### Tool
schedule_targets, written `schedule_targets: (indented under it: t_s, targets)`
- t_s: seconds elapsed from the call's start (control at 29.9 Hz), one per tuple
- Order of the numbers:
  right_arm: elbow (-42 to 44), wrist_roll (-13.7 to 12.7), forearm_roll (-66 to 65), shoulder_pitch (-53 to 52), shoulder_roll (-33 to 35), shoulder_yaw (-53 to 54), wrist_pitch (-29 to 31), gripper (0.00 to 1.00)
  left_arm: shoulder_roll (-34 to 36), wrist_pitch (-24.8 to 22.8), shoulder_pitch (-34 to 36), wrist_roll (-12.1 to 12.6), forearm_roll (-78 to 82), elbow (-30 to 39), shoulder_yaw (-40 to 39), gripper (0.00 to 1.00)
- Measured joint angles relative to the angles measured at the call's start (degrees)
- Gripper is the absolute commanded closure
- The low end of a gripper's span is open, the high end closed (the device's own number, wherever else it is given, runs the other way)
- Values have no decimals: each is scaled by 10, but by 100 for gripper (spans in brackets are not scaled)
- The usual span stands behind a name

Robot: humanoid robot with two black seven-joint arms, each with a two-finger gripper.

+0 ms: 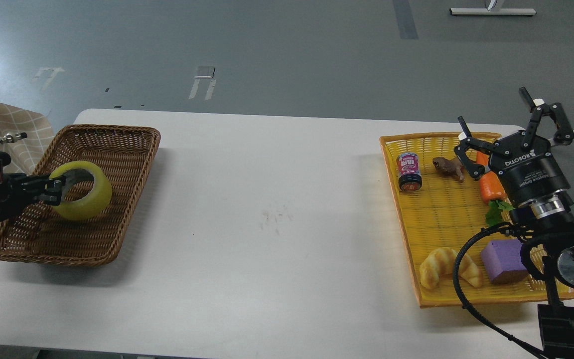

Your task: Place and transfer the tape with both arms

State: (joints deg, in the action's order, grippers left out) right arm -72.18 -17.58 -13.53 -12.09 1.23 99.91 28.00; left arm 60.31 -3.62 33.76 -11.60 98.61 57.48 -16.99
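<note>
The tape (83,192), a yellow translucent roll with a pale core, is low inside the brown wicker basket (117,199) at the left of the table. My left gripper (57,192) comes in from the left edge and is shut on the roll's near wall, one finger inside the core. My right gripper (508,132) is open and empty, held above the far right part of the yellow tray (406,224), fingers spread and pointing away from me.
The yellow tray holds a small can (409,172), a brown toy animal (449,168), a toy carrot (491,187), a croissant (446,267) and a purple block (503,259). The white table (277,224) lies between basket and tray.
</note>
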Motion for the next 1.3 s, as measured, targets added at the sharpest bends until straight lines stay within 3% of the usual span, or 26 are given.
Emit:
schedule_targets:
  t_s: [0.57,0.6,0.63,0.7,0.9,1.17,1.3]
  targets:
    - [-1,0,0,0,0,0,0,0,-12,10,-17,0,1,-14,1,100]
    - [-1,0,0,0,0,0,0,0,-12,10,-17,0,1,-14,1,96]
    - [-1,0,0,0,0,0,0,0,-12,10,-17,0,1,-14,1,73]
    - [-1,0,0,0,0,0,0,0,-12,10,-17,0,1,-14,1,42]
    - [-1,0,0,0,0,0,0,0,-12,10,-16,1,0,-10,-1,23]
    - [-1,0,0,0,-1,0,0,0,-6,8,-2,1,-50,-4,-4,17]
    - [-1,0,0,-1,-1,0,0,0,0,2,64,-11,-122,10,-8,7]
